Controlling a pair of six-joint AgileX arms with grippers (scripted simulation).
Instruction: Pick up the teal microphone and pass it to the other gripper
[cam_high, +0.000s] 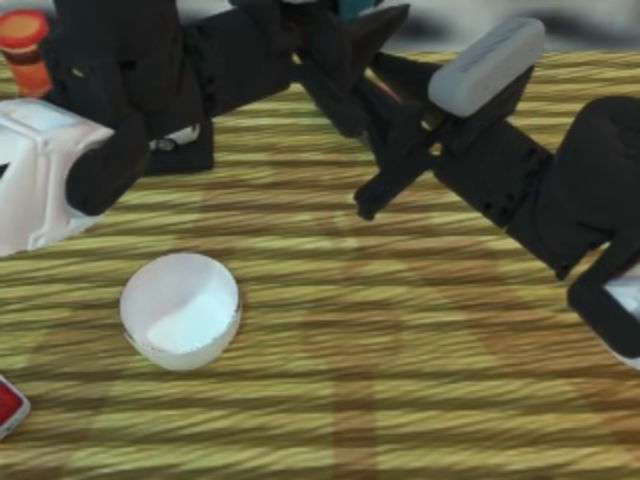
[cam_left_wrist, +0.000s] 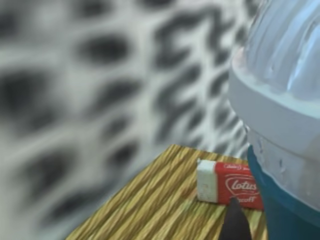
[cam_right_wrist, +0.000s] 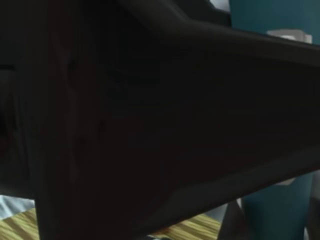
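- Top view: both arms meet at the far edge of the table (cam_high: 400, 330), raised above it. The left gripper (cam_high: 345, 45) reaches in from the left on its black arm with the white boxy casing; the right gripper (cam_high: 385, 165), topped by a grey rounded block, comes in from the right.
- Only a sliver of the teal microphone (cam_high: 352, 8) shows, at the picture's top edge between the two grippers, off the table.
- Whether either pair of jaws is open or closed cannot be told here.
- A white bowl (cam_high: 181, 309) stands on the table's left half, well apart from the arms. An orange container (cam_high: 22, 45) stands at the far left corner; a red-and-white packet (cam_high: 8, 405) pokes in at the left edge.
- Left wrist view: the microphone's silver-white head and teal handle (cam_left_wrist: 282, 125) fill one side, very near the camera. A dark fingertip (cam_left_wrist: 235, 222) shows just beside the handle. Beyond lies a red-and-white biscuit packet (cam_left_wrist: 227, 184) on the table.
- Right wrist view: mostly dark, filled by a black finger (cam_right_wrist: 150, 125); the teal handle (cam_right_wrist: 272, 205) passes behind it.
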